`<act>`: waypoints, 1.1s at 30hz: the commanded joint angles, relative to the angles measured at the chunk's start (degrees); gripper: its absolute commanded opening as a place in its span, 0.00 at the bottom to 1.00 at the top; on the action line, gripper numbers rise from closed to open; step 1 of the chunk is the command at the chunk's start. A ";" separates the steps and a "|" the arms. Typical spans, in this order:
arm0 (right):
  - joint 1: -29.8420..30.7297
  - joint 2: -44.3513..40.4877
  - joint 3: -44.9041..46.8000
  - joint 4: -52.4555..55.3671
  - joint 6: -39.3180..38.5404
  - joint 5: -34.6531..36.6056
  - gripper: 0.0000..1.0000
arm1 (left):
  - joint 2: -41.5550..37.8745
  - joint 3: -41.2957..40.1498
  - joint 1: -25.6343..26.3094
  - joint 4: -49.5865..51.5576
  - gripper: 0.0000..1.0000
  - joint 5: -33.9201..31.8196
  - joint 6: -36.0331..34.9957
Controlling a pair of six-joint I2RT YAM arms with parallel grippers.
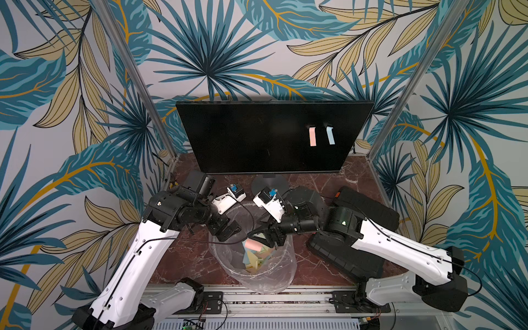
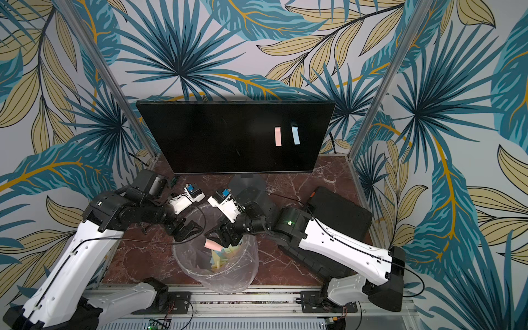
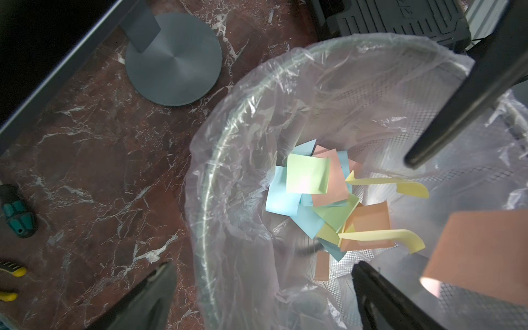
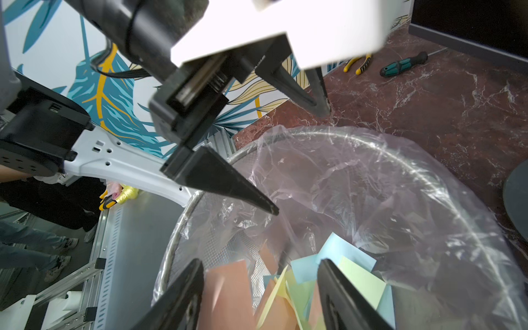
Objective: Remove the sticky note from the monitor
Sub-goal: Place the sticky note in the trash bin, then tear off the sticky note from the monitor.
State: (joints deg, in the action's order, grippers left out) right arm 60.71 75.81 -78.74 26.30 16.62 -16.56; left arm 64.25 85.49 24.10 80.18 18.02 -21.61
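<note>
above red marble (image 1: 194,263) walled in leaf print (image 1: 205,57), the right gripper (image 4: 260,261) holds its fingers apart over the lined bin (image 3: 213,171), a blurred pink note (image 4: 228,291) beside one, loose or clinging i cannot tell; the left gripper (image 3: 263,265) gapes empty. farther out, at 3 o'clock on the monitor (image 1: 257,137), a pink sticky note (image 1: 313,136) and a blue sticky note (image 1: 330,135) hang: featherlight, floppy, likely best pinched at the free lower edge.
</note>
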 commanded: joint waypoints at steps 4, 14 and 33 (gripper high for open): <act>-0.99 -0.73 1.06 -1.30 1.37 -0.94 0.67 | -0.79 0.11 0.18 -1.28 1.00 -0.60 0.65; -1.92 -1.02 0.49 -2.34 3.08 3.53 0.67 | -0.92 0.72 0.21 -2.80 1.00 -5.19 1.13; -29.83 -19.32 6.81 -0.12 20.26 14.36 0.66 | 0.94 -7.94 0.21 -8.51 0.81 -13.60 2.95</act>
State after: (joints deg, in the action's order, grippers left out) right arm 34.48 57.74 -73.60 26.00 32.23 -2.72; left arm 64.90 78.76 24.18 73.76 4.25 -19.29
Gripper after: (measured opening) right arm 0.662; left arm 0.829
